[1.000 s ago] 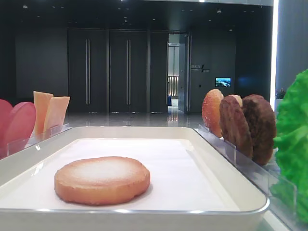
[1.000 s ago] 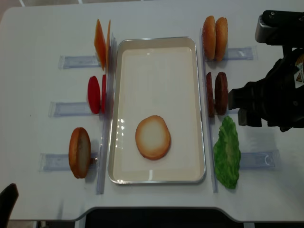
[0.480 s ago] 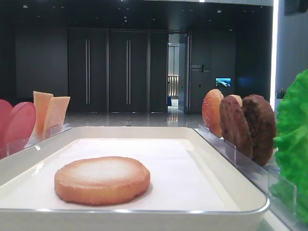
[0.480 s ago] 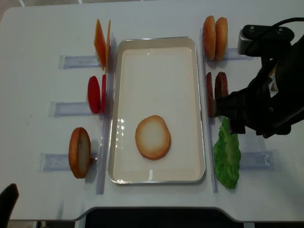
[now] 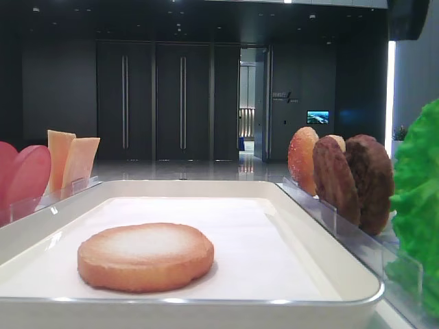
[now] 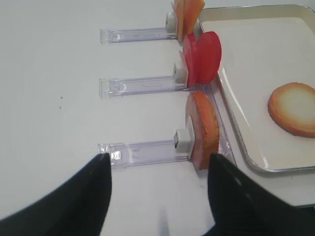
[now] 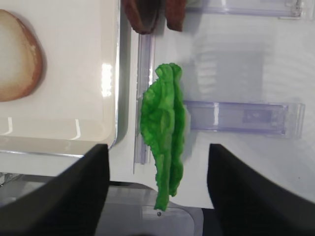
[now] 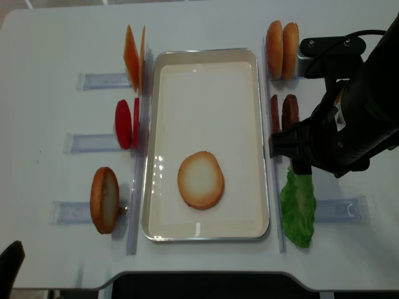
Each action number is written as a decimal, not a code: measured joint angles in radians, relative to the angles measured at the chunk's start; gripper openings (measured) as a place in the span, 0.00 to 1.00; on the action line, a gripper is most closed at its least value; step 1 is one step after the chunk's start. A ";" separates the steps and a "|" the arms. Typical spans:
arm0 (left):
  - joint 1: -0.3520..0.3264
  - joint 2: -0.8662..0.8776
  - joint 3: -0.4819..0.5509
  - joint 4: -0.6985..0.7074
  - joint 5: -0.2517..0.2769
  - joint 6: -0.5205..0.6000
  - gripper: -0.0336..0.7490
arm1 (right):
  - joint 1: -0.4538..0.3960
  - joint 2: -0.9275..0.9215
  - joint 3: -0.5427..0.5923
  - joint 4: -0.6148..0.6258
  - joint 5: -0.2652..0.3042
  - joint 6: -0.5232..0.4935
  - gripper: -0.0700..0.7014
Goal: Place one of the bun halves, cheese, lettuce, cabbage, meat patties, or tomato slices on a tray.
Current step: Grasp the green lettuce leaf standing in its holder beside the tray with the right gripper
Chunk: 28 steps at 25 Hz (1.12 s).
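Dark doors and a dim hall fill the background of my exterior high view; in front, the tray holds one bun half lying flat, with the meat patties and the lettuce standing in racks along its right side.

On the right wrist view I look straight down on the lettuce, upright on edge in its clear holder just beside the tray rim. The right gripper has its jaws spread wide, one finger either side of the leaf, touching nothing.

Left wrist view: the left gripper hangs open over bare table, near a spare bun half and the tomato slices.

From overhead, my right arm has swung in from the table's right edge over the last second and now sits above the lettuce's upper end. I read that as lettuce being the next layer, with descent and closing yet to come.
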 joint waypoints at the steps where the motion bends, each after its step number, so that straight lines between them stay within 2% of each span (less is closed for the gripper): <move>1: 0.000 0.000 0.000 0.000 0.000 0.000 0.64 | 0.000 0.000 0.000 -0.002 -0.002 0.000 0.63; 7: 0.000 0.000 0.000 0.000 0.000 0.000 0.64 | 0.000 0.000 0.002 -0.004 -0.006 0.000 0.63; 11: 0.000 0.000 0.000 0.000 0.000 0.000 0.64 | 0.000 0.000 0.041 -0.005 -0.015 0.000 0.63; 22: 0.000 0.000 0.000 0.000 0.000 0.000 0.64 | 0.000 0.059 0.063 0.002 -0.075 -0.001 0.63; 28: 0.000 0.000 0.000 -0.001 0.000 0.000 0.64 | 0.000 0.088 0.073 0.006 -0.089 -0.012 0.63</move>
